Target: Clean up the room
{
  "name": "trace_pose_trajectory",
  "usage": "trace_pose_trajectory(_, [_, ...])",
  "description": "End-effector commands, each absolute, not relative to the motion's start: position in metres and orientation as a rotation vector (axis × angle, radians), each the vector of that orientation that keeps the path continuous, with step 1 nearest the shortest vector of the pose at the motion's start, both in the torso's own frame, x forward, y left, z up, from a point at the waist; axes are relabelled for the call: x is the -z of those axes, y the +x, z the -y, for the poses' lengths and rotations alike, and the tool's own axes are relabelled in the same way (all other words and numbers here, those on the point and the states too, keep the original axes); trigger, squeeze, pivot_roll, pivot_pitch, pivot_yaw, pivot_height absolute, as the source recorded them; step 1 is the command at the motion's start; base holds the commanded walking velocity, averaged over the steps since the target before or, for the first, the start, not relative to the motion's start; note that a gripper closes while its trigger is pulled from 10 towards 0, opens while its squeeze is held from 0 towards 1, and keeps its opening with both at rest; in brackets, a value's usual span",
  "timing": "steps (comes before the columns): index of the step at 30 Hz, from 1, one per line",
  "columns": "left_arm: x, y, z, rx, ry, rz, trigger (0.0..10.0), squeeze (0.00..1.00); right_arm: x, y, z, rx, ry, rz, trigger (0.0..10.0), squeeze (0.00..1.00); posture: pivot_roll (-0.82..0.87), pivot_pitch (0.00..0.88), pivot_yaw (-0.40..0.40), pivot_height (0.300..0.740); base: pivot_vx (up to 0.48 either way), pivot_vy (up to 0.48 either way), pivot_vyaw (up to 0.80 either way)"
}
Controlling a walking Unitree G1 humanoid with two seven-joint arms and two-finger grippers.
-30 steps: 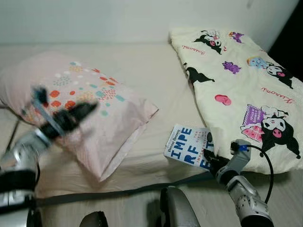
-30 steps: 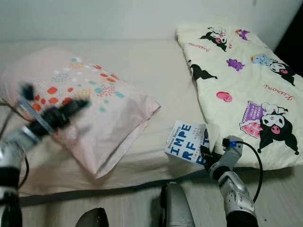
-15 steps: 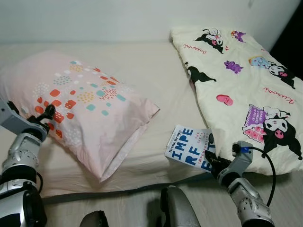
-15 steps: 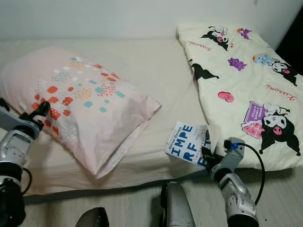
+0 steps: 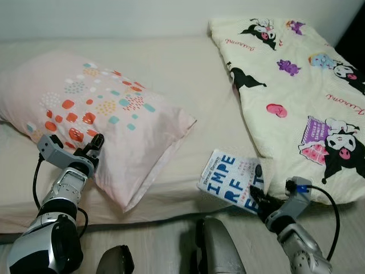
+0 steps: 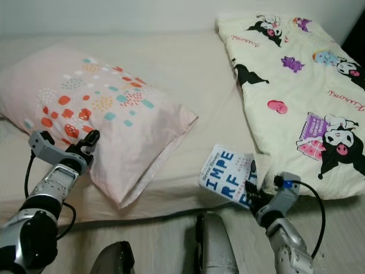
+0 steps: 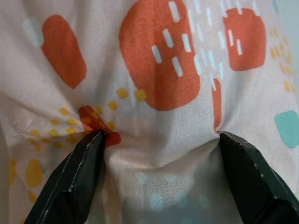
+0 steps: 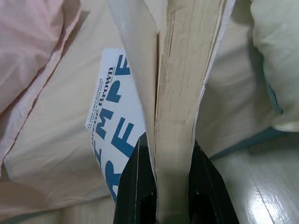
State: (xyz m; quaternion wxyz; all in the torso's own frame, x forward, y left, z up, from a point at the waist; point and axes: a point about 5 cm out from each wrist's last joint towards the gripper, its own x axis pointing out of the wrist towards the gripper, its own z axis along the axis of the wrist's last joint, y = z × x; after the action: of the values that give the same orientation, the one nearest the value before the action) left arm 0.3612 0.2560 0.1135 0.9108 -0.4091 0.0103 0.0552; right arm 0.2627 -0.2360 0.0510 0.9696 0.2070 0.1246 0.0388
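A pink pillow with coloured dots lies on the left of the bed. My left gripper presses into its near edge; in the left wrist view its fingers stand open with puckered pillow fabric bulging between them. A white book with blue letters lies at the bed's near edge, beside a cream cartoon blanket. My right gripper is shut on the book's near corner. In the right wrist view the gripper clamps the page block.
The beige mattress runs back to a white wall. Pale wooden floor lies along the bed's near side. My own silver body shows at the bottom. A dark gap sits at the far right.
My left arm has come down from above the pillow and its gripper now pushes into the pillow's near edge. The right gripper stays on the book. The camera has shifted slightly.
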Motion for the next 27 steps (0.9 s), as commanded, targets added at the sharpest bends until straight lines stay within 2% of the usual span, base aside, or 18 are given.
trace_pose_trajectory(1, [-0.105,0.357,-0.26,-0.143,-0.856,-0.056,10.0,0.0,-0.032,0.251,0.228,-0.083,0.435,-0.366,10.0,0.0,-0.08,0.347,-0.013,0.585,0.0,0.0,0.0])
trace_pose_trajectory(8, [-0.11,0.359,-0.256,-0.061,-0.903,-0.013,10.0,0.0,-0.035,0.248,0.226,-0.087,0.434,-0.369,10.0,0.0,-0.1,0.375,-0.013,0.585,0.0,0.0,0.0])
trace_pose_trajectory(11, [-0.116,0.364,-0.243,0.036,-0.973,0.031,10.0,0.0,-0.038,0.244,0.224,-0.091,0.437,-0.372,10.0,0.0,-0.12,0.384,-0.024,0.585,0.0,0.0,0.0])
trace_pose_trajectory(13, [-0.125,0.371,-0.219,0.185,-1.056,0.058,10.0,0.0,-0.038,0.238,0.222,-0.097,0.434,-0.386,10.0,0.0,-0.13,0.39,-0.029,0.585,0.0,0.0,0.0])
trace_pose_trajectory(14, [-0.125,0.371,-0.219,0.185,-1.056,0.058,10.0,0.0,-0.038,0.238,0.222,-0.097,0.434,-0.386,10.0,0.0,-0.13,0.39,-0.029,0.585,0.0,0.0,0.0])
trace_pose_trajectory(15, [-0.128,0.374,-0.203,0.262,-1.083,0.047,10.0,0.0,-0.038,0.235,0.223,-0.097,0.433,-0.39,10.0,0.0,-0.14,0.394,-0.029,0.585,0.0,0.0,0.0])
trace_pose_trajectory(16, [-0.128,0.374,-0.203,0.262,-1.083,0.047,10.0,0.0,-0.038,0.235,0.223,-0.097,0.433,-0.39,10.0,0.0,-0.14,0.394,-0.029,0.585,0.0,0.0,0.0])
trace_pose_trajectory(17, [-0.129,0.377,-0.181,0.348,-1.104,0.021,10.0,0.0,-0.04,0.233,0.225,-0.093,0.429,-0.391,10.0,0.0,-0.15,0.397,-0.028,0.585,0.0,0.0,0.0])
trace_pose_trajectory(21, [-0.129,0.378,-0.166,0.387,-1.097,-0.009,10.0,0.0,-0.043,0.233,0.228,-0.085,0.425,-0.386,10.0,0.0,-0.16,0.398,-0.027,0.585,0.0,0.0,0.0])
trace_pose_trajectory(22, [-0.126,0.378,-0.154,0.398,-1.052,-0.045,10.0,0.0,-0.047,0.233,0.231,-0.077,0.422,-0.378,10.0,0.0,-0.16,0.402,-0.025,0.585,0.0,0.0,0.0])
trace_pose_trajectory(27, [-0.121,0.38,-0.15,0.333,-0.947,-0.089,10.0,0.0,-0.052,0.231,0.235,-0.065,0.419,-0.372,10.0,0.0,-0.16,0.402,-0.025,0.585,0.0,0.0,0.0])
